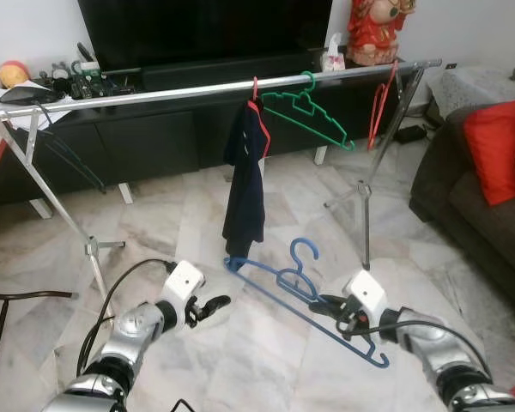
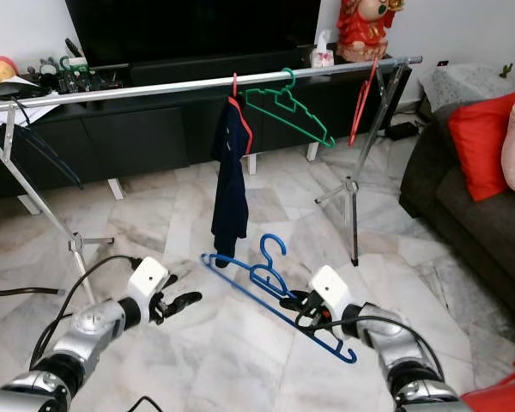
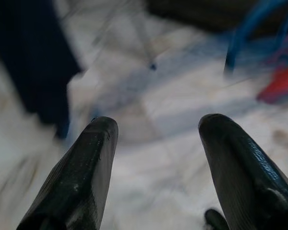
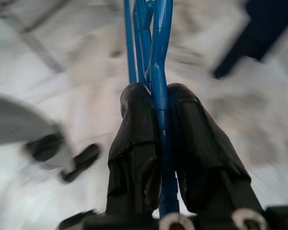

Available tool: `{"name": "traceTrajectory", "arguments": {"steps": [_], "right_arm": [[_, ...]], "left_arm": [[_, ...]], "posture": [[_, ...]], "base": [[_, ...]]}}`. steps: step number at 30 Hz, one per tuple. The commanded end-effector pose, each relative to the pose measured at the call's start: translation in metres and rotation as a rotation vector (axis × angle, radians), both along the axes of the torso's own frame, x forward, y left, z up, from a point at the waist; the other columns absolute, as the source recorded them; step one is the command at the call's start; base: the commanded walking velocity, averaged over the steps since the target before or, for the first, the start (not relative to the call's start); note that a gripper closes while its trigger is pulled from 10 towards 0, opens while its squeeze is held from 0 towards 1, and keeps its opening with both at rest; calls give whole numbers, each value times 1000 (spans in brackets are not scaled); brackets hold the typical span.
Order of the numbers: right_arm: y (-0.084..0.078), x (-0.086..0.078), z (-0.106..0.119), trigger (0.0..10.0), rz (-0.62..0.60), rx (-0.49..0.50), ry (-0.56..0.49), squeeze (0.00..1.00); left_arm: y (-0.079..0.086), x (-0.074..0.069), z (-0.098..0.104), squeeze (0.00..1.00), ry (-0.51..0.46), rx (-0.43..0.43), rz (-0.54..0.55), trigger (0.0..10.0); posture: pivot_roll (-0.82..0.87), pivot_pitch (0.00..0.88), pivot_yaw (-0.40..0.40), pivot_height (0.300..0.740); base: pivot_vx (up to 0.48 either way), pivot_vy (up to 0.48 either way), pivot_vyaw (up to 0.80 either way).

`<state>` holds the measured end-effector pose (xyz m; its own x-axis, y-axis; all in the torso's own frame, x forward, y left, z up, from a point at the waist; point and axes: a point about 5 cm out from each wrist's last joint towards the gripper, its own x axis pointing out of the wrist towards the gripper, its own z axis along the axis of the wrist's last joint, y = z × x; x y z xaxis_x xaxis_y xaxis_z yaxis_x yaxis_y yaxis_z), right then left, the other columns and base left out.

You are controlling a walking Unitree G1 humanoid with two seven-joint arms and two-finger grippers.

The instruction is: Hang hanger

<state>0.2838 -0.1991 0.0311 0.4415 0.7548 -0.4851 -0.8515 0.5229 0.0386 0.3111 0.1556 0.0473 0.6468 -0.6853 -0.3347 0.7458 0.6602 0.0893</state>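
A blue plastic hanger (image 1: 302,292) is held low over the marble floor, hook pointing up, with my right gripper (image 1: 324,304) shut on its frame; the right wrist view shows the blue bars (image 4: 159,72) pinched between the black fingers (image 4: 134,134). My left gripper (image 1: 213,305) hovers open to the left of the hanger, nothing between its fingers (image 3: 86,167). Behind runs a silver clothes rail (image 1: 197,88) carrying a navy garment on a red hanger (image 1: 245,172), a green hanger (image 1: 309,107) and a red hanger (image 1: 379,103).
The rail stands on crossed metal legs (image 1: 365,193) left and right. A black TV cabinet (image 1: 154,129) lies behind it. A dark sofa with a red cushion (image 1: 496,146) sits at the right. A dark curved bar (image 1: 17,296) crosses the floor at the far left.
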Motion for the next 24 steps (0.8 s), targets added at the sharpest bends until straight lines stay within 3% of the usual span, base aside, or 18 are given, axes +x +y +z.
{"name": "traceTrajectory", "arguments": {"steps": [1,5,6,10,14,18,24], "right_arm": [[5,-4,6,10000,146,32,22,0],[9,-6,8,10000,225,28,27,0],[12,-7,10,10000,278,21,31,0],[14,-9,9,10000,315,-13,31,0],[17,-8,11,10000,318,-6,18,0],[20,-7,13,10000,331,2,5,0],[25,-9,19,10000,382,31,-3,0]], "left_arm": [[-6,6,23,0,-60,-38,-143,10000],[-10,6,36,0,-84,-53,-247,10000],[-13,2,45,0,-90,-50,-355,10000],[-14,-12,51,0,-8,-28,-568,10000],[-11,-21,49,0,64,19,-663,10000],[-9,-24,48,0,90,59,-697,10000],[-15,-19,48,0,75,71,-641,10000]], "posture": [[-68,38,-47,740],[-69,39,-49,740],[-70,39,-50,740],[-70,38,-51,740],[-70,37,-48,740],[-72,35,-46,740],[-77,33,-44,740]], "base": [[0,0,0],[0,0,0],[0,0,0],[0,0,0],[0,0,0],[0,0,0],[0,0,0]]}}
